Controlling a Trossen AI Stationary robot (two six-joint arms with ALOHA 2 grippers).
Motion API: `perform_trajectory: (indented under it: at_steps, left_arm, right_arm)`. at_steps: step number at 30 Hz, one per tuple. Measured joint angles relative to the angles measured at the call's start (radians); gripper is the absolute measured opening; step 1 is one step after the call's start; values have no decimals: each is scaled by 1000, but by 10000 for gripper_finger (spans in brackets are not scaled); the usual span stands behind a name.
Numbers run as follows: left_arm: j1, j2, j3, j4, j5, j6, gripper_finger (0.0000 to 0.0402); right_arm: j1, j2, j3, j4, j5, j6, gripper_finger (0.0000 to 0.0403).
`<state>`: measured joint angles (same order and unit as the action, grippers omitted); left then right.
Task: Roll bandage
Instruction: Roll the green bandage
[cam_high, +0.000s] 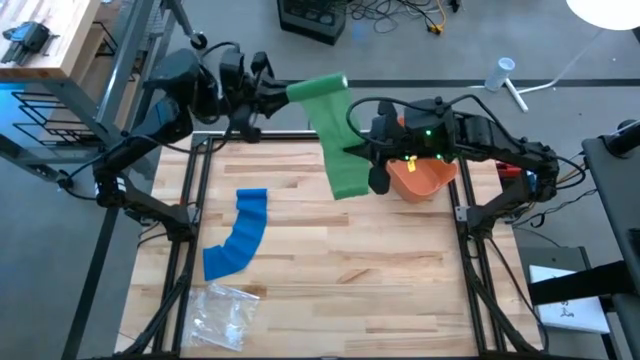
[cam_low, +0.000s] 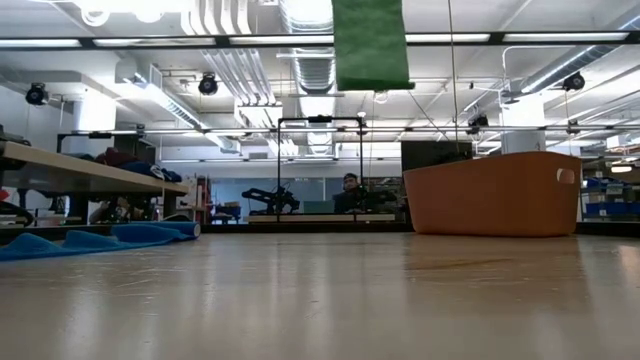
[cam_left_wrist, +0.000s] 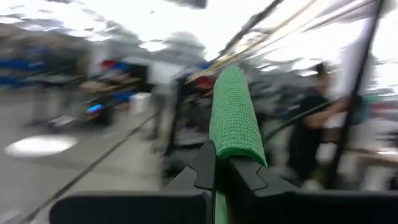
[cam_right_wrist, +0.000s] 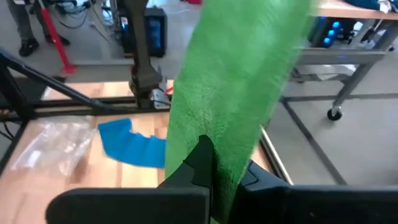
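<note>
A green bandage is held up in the air over the table's far middle, between my two grippers. It also shows at the top of the low view, well clear of the table. My left gripper is shut on the bandage's far end. My right gripper is shut on it lower down, at its right edge. A blue bandage lies flat and curved on the table's left half. My left gripper pinches the green bandage's far end between its two fingers, coming from the table's left. The strip runs on past the fingertips, clear of the table. My right gripper pinches the green strip at its edge about midway along, coming from the table's right. The fingers lie across the strip. Its free lower end hangs below, clear of the table.
An orange bin stands at the table's far right, just under my right arm. A clear plastic bag lies near the front left corner. A person stands in the room beyond the table.
</note>
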<state>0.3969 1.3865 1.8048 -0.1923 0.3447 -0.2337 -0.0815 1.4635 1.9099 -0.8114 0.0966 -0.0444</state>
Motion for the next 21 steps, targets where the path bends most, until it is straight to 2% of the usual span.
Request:
perform_trajectory:
  at_steps: [4,10,14,18,21]
  left_arm:
    - [15,0,-22,-125,-157,75,4]
    - [24,1,-90,-148,-179,148,4]
    - [24,1,-108,-80,-162,154,4]
    - [24,-11,-74,23,-83,151,4]
    - [23,-13,-28,36,-26,151,4]
  right_arm:
    - [16,-3,0,33,-1,27,0]
    - [29,-10,0,121,-34,75,10]
    - [29,-10,0,78,-45,135,58]
    - [29,-10,-1,6,-44,158,130]
    - [29,-10,-1,6,-43,150,176]
